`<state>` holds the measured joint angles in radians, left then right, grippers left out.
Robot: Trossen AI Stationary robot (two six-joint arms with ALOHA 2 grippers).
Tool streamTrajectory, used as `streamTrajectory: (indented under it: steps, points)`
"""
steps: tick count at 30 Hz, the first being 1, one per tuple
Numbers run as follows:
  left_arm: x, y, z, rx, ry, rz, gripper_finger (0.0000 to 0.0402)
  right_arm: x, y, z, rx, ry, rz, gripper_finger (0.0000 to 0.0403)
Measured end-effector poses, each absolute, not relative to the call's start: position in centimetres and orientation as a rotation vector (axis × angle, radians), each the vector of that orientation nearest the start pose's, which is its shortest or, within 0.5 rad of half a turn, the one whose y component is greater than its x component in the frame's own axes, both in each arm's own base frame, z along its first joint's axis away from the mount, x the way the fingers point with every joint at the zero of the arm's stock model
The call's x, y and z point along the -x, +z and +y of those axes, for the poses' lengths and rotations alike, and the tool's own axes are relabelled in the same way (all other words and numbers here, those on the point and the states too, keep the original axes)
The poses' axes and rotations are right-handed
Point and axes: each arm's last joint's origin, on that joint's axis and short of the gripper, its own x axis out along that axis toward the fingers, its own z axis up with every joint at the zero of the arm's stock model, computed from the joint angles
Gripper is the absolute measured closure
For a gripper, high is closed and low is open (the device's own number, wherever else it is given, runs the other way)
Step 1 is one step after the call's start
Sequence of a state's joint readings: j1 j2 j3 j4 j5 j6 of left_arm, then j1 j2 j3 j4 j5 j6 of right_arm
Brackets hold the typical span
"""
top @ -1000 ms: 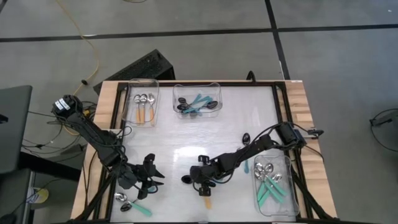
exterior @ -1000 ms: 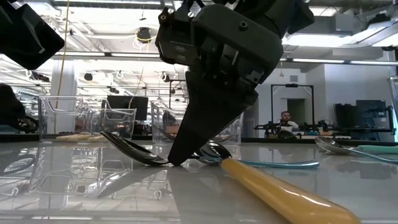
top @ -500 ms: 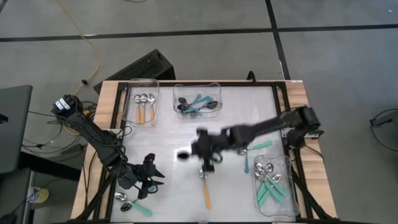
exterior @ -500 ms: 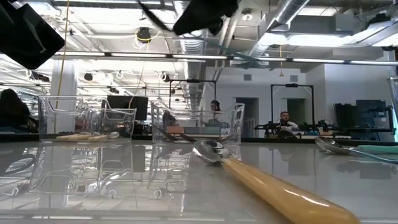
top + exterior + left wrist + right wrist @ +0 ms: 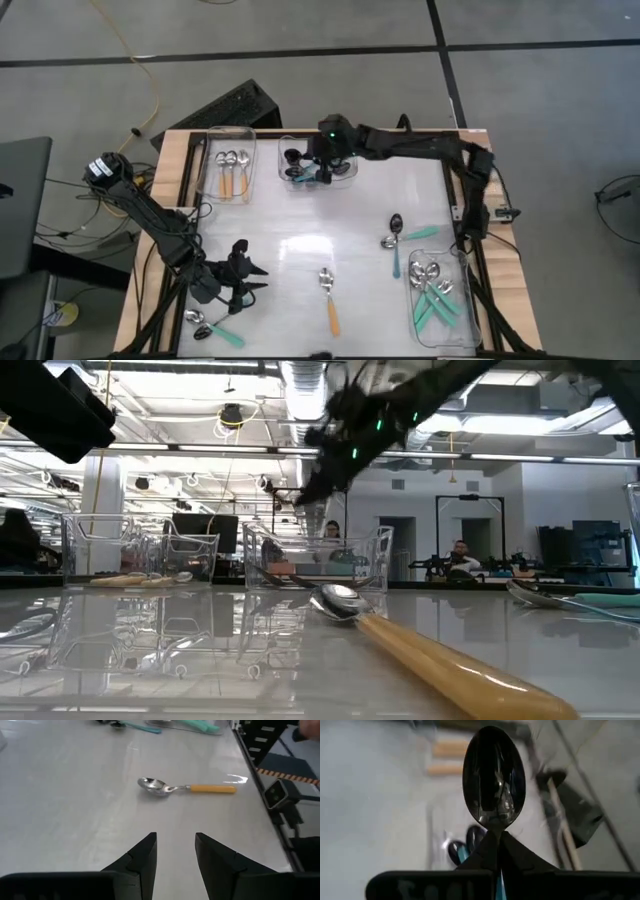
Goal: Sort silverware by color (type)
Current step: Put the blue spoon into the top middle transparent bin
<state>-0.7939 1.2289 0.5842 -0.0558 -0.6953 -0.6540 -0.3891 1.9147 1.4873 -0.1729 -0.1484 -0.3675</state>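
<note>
Right end effector (image 5: 322, 168) clamps a dark spoon (image 5: 494, 777) above the middle bin (image 5: 318, 162); an early or off-centre release could drop it onto the table (image 5: 300, 225). Left end effector (image 5: 175, 851) waits, part-open, empty.

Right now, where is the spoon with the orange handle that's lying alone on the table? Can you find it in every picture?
High view: the orange-handled spoon lies low in the middle of the table, bowl pointing away from the front edge.
Low view: it fills the foreground, right of centre.
Left wrist view: it lies ahead of the left gripper.
Right wrist view: not in it.
Shared landmark: the middle clear bin.
</note>
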Motion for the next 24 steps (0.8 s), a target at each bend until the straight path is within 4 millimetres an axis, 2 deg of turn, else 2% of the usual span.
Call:
streamTrajectory:
  steps: [3, 10, 13, 18, 21, 24]
  points:
    - [-17.7, 19.5, -15.1, 0.136, 0.085, 0.507, 0.0284, -40.6, 22.6, -17.9, 0.160, -0.142, 0.668, 0.0357]
    - [-18.2, 19.5, -14.5, 0.019, 0.069, 0.522, 0.0284, -39.5, 21.6, -19.4, 0.060, -0.175, 0.753, 0.0297]
    - [-18.5, 19.5, -14.2, -0.036, 0.071, 0.526, 0.0284, -39.0, 22.9, -19.1, -0.010, -0.203, 0.745, 0.0255]
    - [-18.9, 19.4, -13.5, -0.112, 0.071, 0.539, 0.0284, -37.4, 27.5, -17.5, -0.242, -0.259, 0.838, 0.0197]
    - [-19.4, 19.5, -13.0, -0.149, 0.079, 0.539, 0.0284, -35.4, 30.2, -15.0, -0.370, -0.240, 0.982, 0.0185]
    - [-19.9, 19.5, -12.3, -0.171, 0.105, 0.542, 0.0284, -33.4, 31.6, -10.9, -0.449, -0.207, 1.129, 0.0184]
